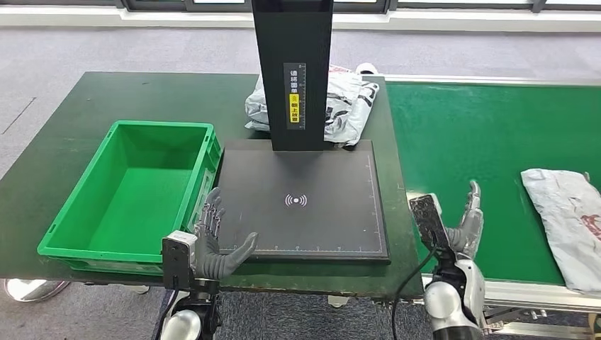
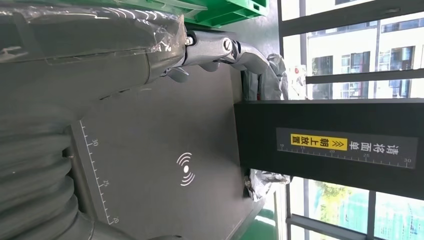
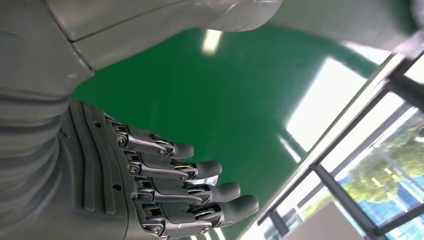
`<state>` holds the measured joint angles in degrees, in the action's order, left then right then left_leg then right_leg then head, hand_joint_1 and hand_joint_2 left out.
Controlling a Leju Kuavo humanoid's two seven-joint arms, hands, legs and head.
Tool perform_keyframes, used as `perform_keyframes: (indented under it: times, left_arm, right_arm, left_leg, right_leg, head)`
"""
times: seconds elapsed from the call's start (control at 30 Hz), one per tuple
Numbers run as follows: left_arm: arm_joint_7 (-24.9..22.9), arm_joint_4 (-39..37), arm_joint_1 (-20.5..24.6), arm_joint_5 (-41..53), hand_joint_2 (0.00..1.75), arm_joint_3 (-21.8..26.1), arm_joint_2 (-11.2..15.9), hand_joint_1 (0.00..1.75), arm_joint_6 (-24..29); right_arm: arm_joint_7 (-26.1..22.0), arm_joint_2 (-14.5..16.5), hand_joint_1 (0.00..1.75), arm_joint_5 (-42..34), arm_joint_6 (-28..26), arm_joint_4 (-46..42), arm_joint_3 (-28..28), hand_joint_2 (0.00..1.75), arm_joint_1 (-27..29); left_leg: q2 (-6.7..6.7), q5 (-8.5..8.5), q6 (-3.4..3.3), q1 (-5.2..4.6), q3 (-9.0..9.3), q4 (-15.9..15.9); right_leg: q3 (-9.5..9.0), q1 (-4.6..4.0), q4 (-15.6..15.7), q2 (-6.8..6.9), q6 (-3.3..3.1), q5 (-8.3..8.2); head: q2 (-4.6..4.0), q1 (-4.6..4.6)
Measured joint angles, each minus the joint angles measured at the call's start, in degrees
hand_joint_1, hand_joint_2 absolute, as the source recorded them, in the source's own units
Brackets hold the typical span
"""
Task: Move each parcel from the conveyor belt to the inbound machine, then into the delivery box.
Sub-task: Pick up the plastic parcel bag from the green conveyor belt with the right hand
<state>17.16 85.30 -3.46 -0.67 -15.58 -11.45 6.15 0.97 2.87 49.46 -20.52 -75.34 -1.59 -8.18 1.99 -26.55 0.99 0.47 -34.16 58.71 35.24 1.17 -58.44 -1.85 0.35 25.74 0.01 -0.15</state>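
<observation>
At three o'clock on the conveyor belt (image 1: pixel 482 134), a soft, light parcel (image 1: pixel 567 212) is best pinched mid-body; right hand (image 1: pixel 464 223) and left hand (image 1: pixel 216 244) are spread, holding nothing.

A grey-white plastic parcel (image 1: pixel 567 223) with red print lies flat and crumpled on the green conveyor belt (image 1: pixel 468 134), at its right end near the front edge. A second parcel (image 1: pixel 340 103), a rumpled grey-white bag with dark print, lies on the dark green tabletop (image 1: pixel 71 134) near its back edge, behind the post of the inbound machine (image 1: pixel 305 198), which partly hides it. The machine is a flat black platform with a white signal mark and ruler scales, carrying an upright black post. The delivery box (image 1: pixel 127 195), a bright green open crate, stands just left of the machine, near the tabletop's front edge.
</observation>
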Motion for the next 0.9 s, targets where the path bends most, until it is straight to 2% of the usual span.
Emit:
perform_keyframes:
  times: [0.27, 0.43, 0.7, 0.9]
  left_arm:
    - [0.84, -1.66, 1.04, -1.74, 1.75, 0.0, 0.28, 0.0, -1.01]
    - [1.23, -2.81, 1.61, -2.15, 1.75, 0.0, 0.48, 0.0, -1.1]
    - [2.82, -5.37, 3.28, -2.14, 1.75, 0.14, 0.48, 0.0, -1.32]
    - [3.16, -6.97, 4.49, -1.83, 1.75, 0.28, 0.48, 0.0, -1.89]
  right_arm:
    - [2.9, -8.28, 0.0, 9.21, -1.87, 18.22, -5.85, 1.75, -12.91]
    - [3.72, -11.47, 0.0, 11.69, -3.03, 25.94, -6.56, 1.75, -16.82]
    - [12.76, -17.4, 0.0, 24.27, -3.37, 40.88, -6.58, 1.75, -25.92]
    - [16.58, -20.85, 0.0, 27.8, -1.95, 47.66, -6.58, 1.75, -29.23]
  left_leg:
    - [0.07, 0.03, -0.05, -0.03, -0.02, 0.05]
    - [0.06, 0.03, -0.05, -0.04, -0.02, 0.05]
    - [0.09, 0.05, -0.06, -0.04, -0.05, 0.06]
    - [0.1, 0.05, -0.08, -0.04, -0.06, 0.06]
  right_leg:
    - [-0.03, 0.05, 0.0, 0.03, 0.06, -0.08]
    - [0.0, 0.04, 0.0, 0.02, 0.06, -0.08]
    - [0.0, 0.06, 0.0, 0.04, 0.07, -0.09]
    - [0.0, 0.09, 0.0, 0.05, 0.09, -0.1]
  head:
    - [0.01, 0.0]
    - [0.0, 0.0]
    - [0.0, 0.0]
    - [-0.01, 0.01]
